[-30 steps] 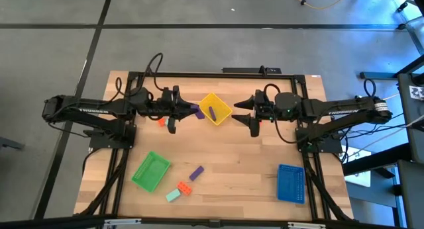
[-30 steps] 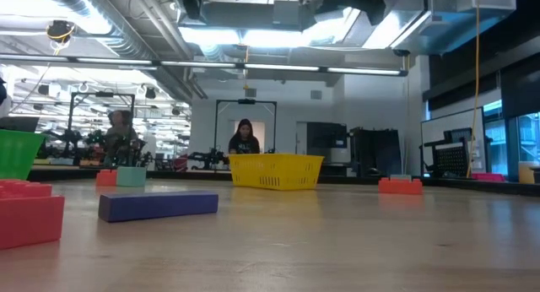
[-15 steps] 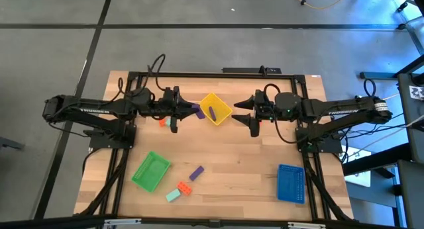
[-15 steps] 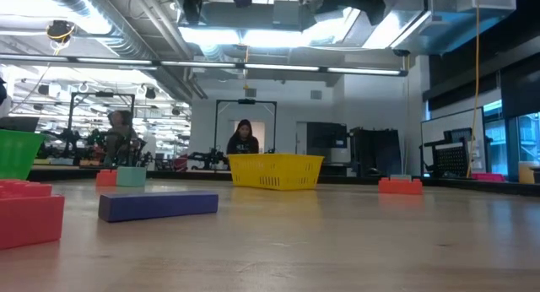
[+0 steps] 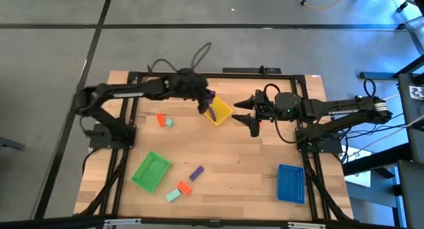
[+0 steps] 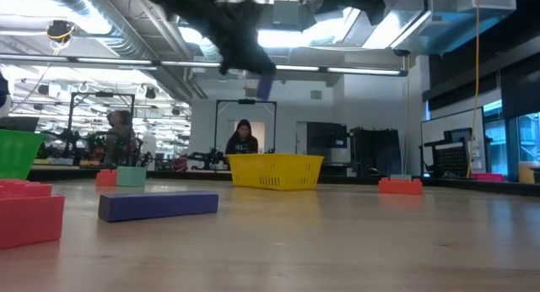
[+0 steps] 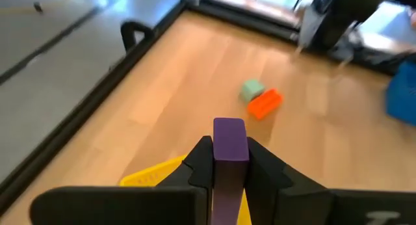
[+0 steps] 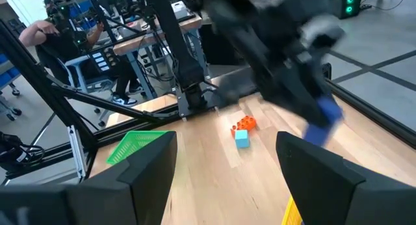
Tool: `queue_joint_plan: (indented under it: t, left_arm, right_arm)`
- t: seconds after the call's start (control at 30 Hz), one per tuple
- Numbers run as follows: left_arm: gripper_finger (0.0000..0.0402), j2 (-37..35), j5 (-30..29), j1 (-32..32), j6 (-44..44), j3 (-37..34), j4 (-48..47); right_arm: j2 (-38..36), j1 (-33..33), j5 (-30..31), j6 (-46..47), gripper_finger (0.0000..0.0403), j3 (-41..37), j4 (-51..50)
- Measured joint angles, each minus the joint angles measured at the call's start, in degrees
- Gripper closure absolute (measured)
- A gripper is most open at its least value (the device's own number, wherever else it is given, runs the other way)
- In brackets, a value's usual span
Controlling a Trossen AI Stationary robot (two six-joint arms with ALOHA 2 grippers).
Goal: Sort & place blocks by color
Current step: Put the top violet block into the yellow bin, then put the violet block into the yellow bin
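Note:
My left gripper [image 5: 206, 103] is shut on a purple elongated block [image 7: 229, 145] held in the air over the far-left edge of the yellow tray [image 5: 220, 110]. In the low view the block [image 6: 264, 86] hangs high above the tray [image 6: 276, 170]. Another purple block [image 5: 213, 114] lies inside the tray. My right gripper [image 5: 254, 116] is open and empty just right of the tray, its fingers wide apart [image 8: 227, 179]. An orange block [image 5: 160, 120] and a teal block [image 5: 169, 122] lie on the table left of the tray. My left gripper pinches the purple block's two long sides [image 7: 227, 161] between its two fingers. The block lies along the fingers and its free end [image 7: 229, 126] sticks out past their tips. The fingers slant downward from above. The block is lifted clear, hanging above the yellow tray.
A green tray [image 5: 151, 171] stands near left and a blue tray [image 5: 290, 183] near right. A purple block [image 5: 196, 173], an orange one [image 5: 184, 186] and a teal one [image 5: 173, 195] lie near the front. Another orange block [image 6: 400, 186] shows in the low view.
My left gripper has swung from beside the yellow tray's left side toward the table's right and far edges, carrying the purple block to above the tray's edge. The arm now shows at the top of the low view. The orange and teal blocks it covered now show.

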Motion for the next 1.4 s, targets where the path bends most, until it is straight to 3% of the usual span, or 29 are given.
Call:
queue_joint_plan:
  t: [0.37, 0.63, 0.9, 1.1, 1.4]
  left_arm:
    - [0.0358, 15.42, -0.36, 0.5, -0.27, 2.65, 0.88]
    - [0.0358, 18.86, -0.39, 0.4, -0.62, 2.74, 6.91]
    - [0.0356, 19.54, -0.58, 0.4, 2.07, 2.68, 6.44]
    - [0.03, 20.28, -0.73, -0.03, 2.37, 2.61, 5.99]
    - [0.0259, 20.15, 1.15, -0.01, 2.4, 2.63, 6.76]
  right_arm:
    - [0.0, 0.0, 1.86, 0.0, 0.0138, 0.0, -0.02]
    - [0.0, -0.02, 3.03, 0.0, 0.0138, 0.0, -0.04]
    - [0.02, -0.02, 3.03, -0.02, 0.0138, 0.0, -0.04]
    - [0.02, -0.02, 3.05, -0.01, 0.0138, 0.0, -0.07]
    - [0.02, -0.02, 3.05, -0.03, 0.0138, 0.0, -0.07]
